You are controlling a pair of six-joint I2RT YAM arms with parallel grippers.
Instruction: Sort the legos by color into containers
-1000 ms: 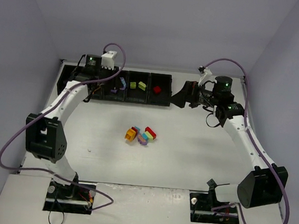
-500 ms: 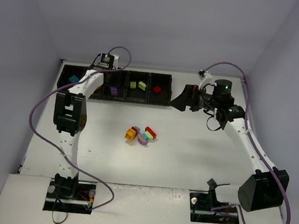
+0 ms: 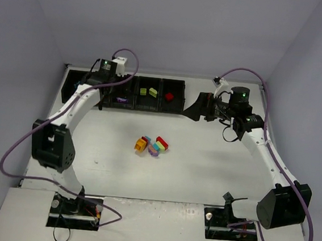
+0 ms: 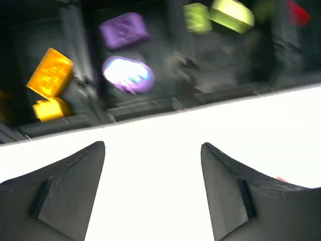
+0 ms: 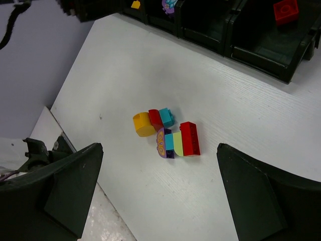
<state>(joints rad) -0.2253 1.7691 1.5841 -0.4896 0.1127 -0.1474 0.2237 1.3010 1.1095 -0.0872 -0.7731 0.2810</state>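
The left gripper [image 4: 153,150] stood wide open with nothing between its fingers, above the table [image 4: 160,191] just in front of the bins [image 4: 145,105] and facing the compartment with purple in it. Beyond it, blurred, that compartment held two purple pieces [image 4: 123,30]. The one to its left held two orange bricks [image 4: 50,78]. The one to its right held two lime bricks [image 4: 230,15], and a red brick [image 4: 298,12] showed past those. The right gripper [image 5: 159,146] was likewise spread wide and empty, held in the air off the right end of the bins. The loose legos [image 3: 151,144] lay in one tight cluster on the table, well in front of the bins, opposite the lime and red compartments. The cluster's long axis ran roughly parallel to the row of bins. It had a rounded orange piece [image 3: 140,145] at its left end and a long red one [image 3: 162,142] at its right end. Teal, lime and purple bits were packed between them.
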